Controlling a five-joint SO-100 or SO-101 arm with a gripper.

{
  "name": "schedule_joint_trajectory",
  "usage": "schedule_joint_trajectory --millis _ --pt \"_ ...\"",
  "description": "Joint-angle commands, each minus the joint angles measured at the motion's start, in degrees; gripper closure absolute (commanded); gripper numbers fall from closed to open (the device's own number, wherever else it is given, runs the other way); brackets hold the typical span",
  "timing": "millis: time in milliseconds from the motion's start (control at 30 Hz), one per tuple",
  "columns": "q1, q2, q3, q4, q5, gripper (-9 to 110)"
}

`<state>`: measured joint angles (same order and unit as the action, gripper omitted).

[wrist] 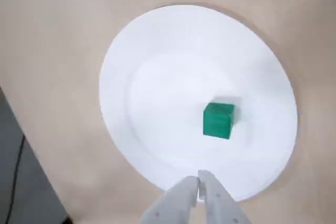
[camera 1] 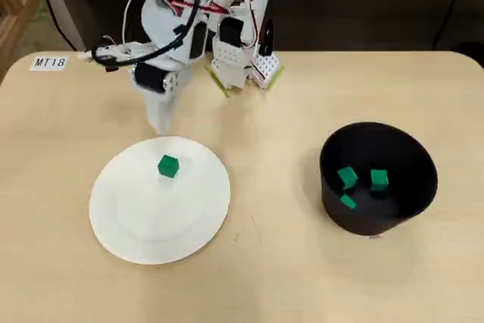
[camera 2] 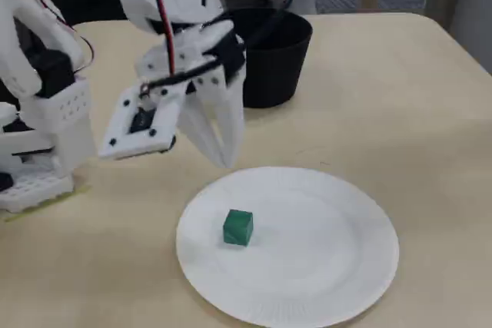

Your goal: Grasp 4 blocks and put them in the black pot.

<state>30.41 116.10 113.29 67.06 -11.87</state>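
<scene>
Block (camera 1: 168, 166) sits unobstructed on white plate (camera 1: 121, 217), empty pincer (wrist: 199, 184) pressed together nearby.

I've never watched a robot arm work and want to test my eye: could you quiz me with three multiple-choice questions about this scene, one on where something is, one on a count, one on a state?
1. Where is the lone green block?
A. on the white plate
B. on the bare table
C. in the gripper

2. How many blocks lie in the black pot?
A. one
B. three
C. four

3. How is the gripper?
A. open wide
B. shut and empty
C. shut on a block

Answers: 1 A, the block sits on the plate in all views. 2 B, the overhead view shows three green cubes inside. 3 B, the wrist view shows its fingertips together with nothing between.
</scene>
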Motion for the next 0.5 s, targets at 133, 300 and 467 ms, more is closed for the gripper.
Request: schedule_joint_trajectory --millis 133,300,467 --pt "0.79 -6.59 0.09 -6.06 -0.26 104" --pt "2.37 -9.14 -0.62 -7.56 0.62 104" --pt "2.46 -10.11 -0.88 -6.68 -0.09 93"
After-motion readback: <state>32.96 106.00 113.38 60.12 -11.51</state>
